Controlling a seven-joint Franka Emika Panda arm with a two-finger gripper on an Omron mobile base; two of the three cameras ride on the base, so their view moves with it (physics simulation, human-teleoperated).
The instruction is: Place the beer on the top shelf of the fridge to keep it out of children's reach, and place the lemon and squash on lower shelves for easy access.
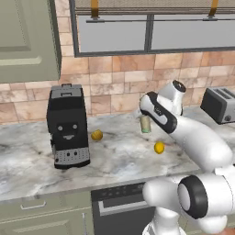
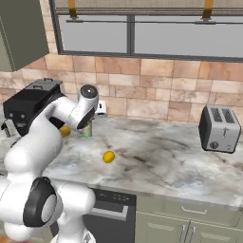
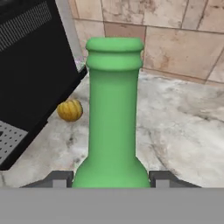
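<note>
From the left base view, you see the beer (image 1: 145,124) upright on the counter (image 1: 119,156), lemon (image 1: 159,147) nearby. From the right, squash (image 2: 65,131) beside the arm. In your hand view, the gripper (image 3: 111,179) is clamped on the bottle.

no readable text, beer label (image 1: 145,124) seemingly blank

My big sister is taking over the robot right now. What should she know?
Gripper: shut on the beer, its fingertips on either side of the bottle's shoulder; the bottle stands upright on the counter, near the back wall.
Squash: on the counter beside the coffee machine.
Lemon: on the counter, nearer the front edge.
Done: beer grasped.
Left: carry the beer to the fridge's top shelf, then put the lemon and squash on lower shelves.
</note>
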